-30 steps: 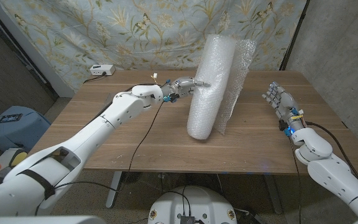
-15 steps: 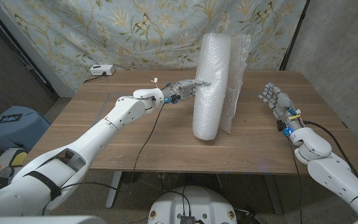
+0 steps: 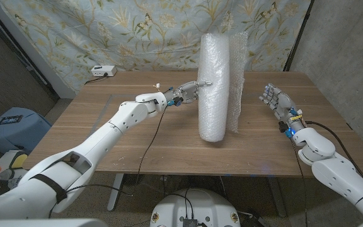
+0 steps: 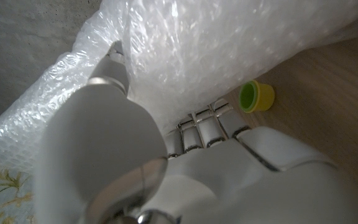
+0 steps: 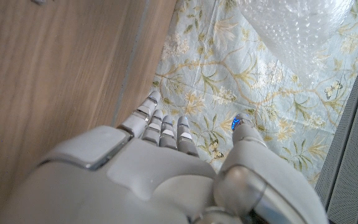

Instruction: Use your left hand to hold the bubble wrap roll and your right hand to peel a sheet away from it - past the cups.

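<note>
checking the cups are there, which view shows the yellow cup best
The left wrist view: the yellow cup sits on the table beside the bubble wrap roll. In the head view the roll hides it; the right wrist view gives table and curtain.

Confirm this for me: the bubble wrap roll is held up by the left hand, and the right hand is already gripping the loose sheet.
Not quite. The right hand grips nothing: in the head view it hangs open, apart from the loose sheet. The bubble wrap roll is indeed held up by the left hand.

Glossy white arm shells, silver-grey segmented fingers (image 3: 271, 94), black cable along the left arm (image 3: 106, 135)
</note>
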You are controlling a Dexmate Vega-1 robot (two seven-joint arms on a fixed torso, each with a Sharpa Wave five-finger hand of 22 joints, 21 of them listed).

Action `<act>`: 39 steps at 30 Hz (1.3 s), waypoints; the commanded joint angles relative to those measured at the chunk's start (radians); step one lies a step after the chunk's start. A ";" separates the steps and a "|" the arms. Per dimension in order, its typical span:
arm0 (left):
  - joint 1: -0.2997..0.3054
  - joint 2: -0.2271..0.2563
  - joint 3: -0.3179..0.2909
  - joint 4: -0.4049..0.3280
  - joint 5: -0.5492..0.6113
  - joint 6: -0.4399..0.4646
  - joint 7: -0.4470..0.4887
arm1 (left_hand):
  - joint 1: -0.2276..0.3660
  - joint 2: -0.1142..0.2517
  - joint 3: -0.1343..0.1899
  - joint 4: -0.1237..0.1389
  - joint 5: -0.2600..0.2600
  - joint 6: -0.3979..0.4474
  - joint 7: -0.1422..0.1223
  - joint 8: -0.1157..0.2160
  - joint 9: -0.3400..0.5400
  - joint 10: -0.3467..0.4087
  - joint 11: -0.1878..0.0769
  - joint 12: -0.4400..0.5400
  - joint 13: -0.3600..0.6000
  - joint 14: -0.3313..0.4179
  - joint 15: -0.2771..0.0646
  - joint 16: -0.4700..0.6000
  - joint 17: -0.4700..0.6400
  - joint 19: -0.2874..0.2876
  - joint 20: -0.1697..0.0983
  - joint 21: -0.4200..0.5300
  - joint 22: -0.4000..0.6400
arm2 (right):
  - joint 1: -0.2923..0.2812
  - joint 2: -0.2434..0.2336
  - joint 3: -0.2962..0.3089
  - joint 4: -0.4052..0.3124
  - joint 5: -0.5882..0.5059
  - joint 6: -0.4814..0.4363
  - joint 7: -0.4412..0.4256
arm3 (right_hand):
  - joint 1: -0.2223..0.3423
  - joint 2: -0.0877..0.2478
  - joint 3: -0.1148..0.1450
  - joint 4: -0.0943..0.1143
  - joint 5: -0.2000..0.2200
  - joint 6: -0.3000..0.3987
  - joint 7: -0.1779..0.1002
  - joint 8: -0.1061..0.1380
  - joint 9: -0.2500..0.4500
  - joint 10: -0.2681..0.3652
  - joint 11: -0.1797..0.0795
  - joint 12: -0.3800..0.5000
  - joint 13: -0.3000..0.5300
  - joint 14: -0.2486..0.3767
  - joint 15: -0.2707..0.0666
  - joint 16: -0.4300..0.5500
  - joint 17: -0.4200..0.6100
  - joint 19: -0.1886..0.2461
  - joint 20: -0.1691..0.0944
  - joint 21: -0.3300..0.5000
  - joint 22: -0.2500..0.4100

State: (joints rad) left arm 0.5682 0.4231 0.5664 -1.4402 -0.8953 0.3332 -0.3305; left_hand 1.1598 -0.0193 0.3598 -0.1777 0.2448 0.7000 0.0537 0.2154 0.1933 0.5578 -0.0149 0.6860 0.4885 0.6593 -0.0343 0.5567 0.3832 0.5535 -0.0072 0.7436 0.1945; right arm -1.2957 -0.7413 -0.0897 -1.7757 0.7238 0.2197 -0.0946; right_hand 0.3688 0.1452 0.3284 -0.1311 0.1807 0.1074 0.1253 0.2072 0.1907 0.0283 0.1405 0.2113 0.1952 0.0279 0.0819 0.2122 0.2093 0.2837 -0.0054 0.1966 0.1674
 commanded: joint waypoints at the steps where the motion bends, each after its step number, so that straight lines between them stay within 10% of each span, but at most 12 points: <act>1: 0.004 -0.028 -0.015 0.050 -0.053 0.018 -0.022 | 0.073 0.079 0.026 0.018 0.010 0.007 -0.003 0.005 0.006 0.075 -0.064 -0.005 0.100 0.098 -0.088 0.005 0.006 -0.003 0.001 0.007 0.004 | 0.006 -0.020 -0.012 -0.028 0.001 -0.028 0.012 | 0.006 -0.005 0.003 -0.007 -0.002 0.007 0.006 0.006 0.001 0.007 0.004 0.005 0.003 0.006 0.003 0.010 -0.001 0.006 0.000 0.003 0.003; 39: 0.017 0.000 -0.063 0.032 -0.195 0.200 0.033 | 0.068 0.081 0.029 0.020 0.016 0.013 -0.003 0.003 0.008 0.087 -0.061 -0.016 0.114 0.105 -0.086 -0.003 0.011 -0.009 0.003 0.023 0.002 | -0.007 -0.097 -0.018 -0.178 0.043 -0.139 0.038 | 0.030 -0.056 -0.007 -0.033 -0.005 0.000 0.018 -0.007 -0.001 0.029 0.027 0.004 0.003 0.030 0.043 0.008 -0.008 0.026 0.041 0.004 0.003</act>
State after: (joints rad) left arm 0.5888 0.4115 0.5109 -1.4056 -1.0608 0.4839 -0.3077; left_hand 1.1608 -0.0202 0.3597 -0.1775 0.2563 0.7054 0.0479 0.2159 0.1979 0.5705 -0.0125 0.6714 0.5174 0.6650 -0.0289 0.5467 0.3926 0.5497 -0.0033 0.7592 0.1941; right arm -1.2960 -0.8099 -0.1098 -1.9176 0.7674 0.1119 -0.0612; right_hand 0.3923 0.1003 0.3201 -0.1587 0.1807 0.1145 0.1252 0.2032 0.1908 0.0496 0.1619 0.2112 0.1953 0.0601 0.1142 0.2191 0.1998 0.3041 0.0277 0.1966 0.1676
